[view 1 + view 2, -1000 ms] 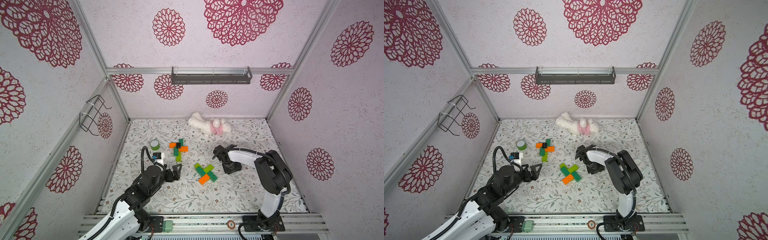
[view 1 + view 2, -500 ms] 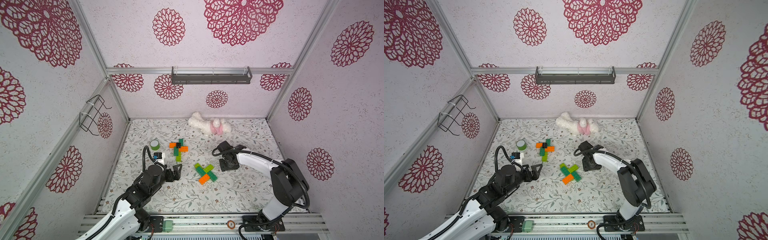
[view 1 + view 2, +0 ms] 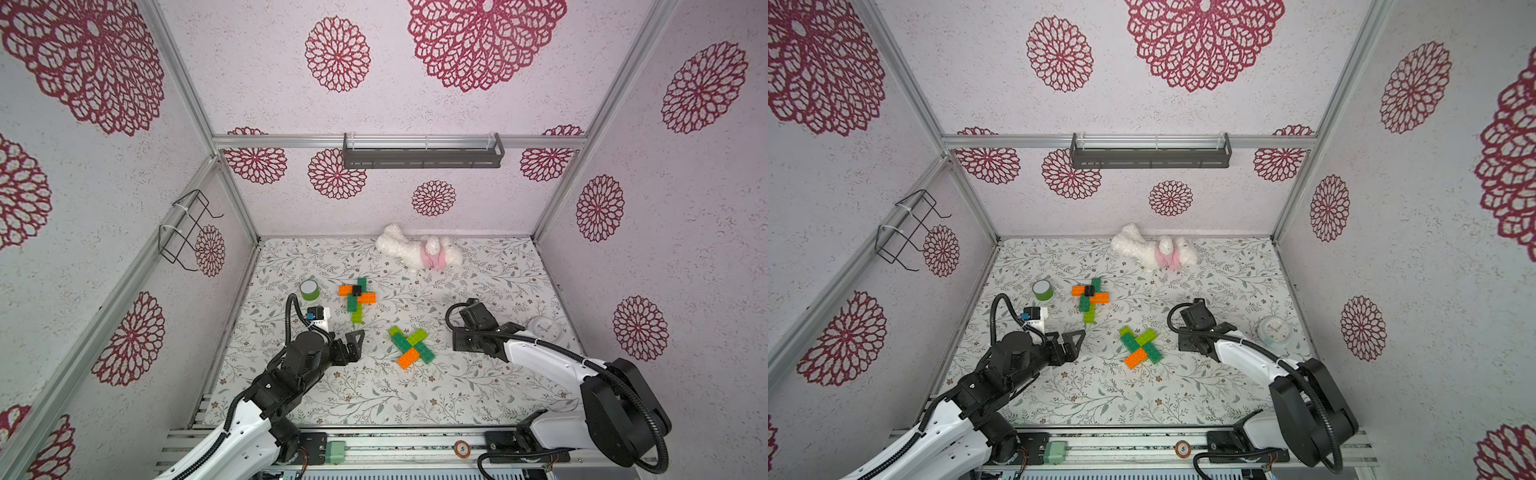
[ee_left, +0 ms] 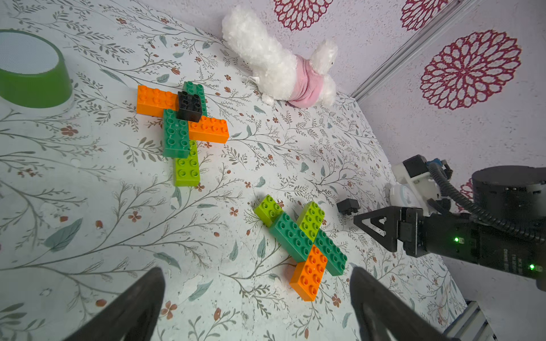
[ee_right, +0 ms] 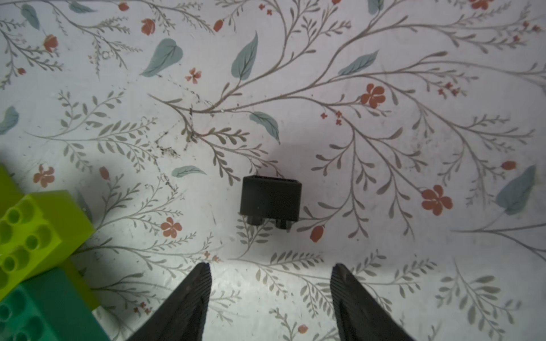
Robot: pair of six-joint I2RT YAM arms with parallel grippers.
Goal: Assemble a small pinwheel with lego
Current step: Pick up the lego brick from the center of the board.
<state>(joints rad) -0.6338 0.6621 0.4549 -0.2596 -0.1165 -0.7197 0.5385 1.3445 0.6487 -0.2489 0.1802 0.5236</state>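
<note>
The floral mat (image 3: 374,399) carried everything. Nearest, the left gripper (image 4: 257,274) stood wide and empty, facing a cross of orange and green bricks (image 3: 411,347). Beside that cross, a loose black brick (image 5: 270,200) lay on its side just ahead of the right gripper (image 5: 270,267), whose fingers were parted and held nothing. Farther off sat a black-capped pinwheel (image 3: 356,297), a tape roll (image 3: 309,289) and a plush toy (image 3: 419,253).

The left white-and-black robot arm (image 3: 245,419) leans forward from the near side with its elbow bent. Its black two-fingered left gripper (image 4: 255,274) is held well up, jaws spread wide and empty. The right white-and-black robot arm (image 3: 544,359) stretches inward, nearly level. Its black right gripper (image 5: 270,267) hangs low, jaws parted, clasping nothing.
</note>
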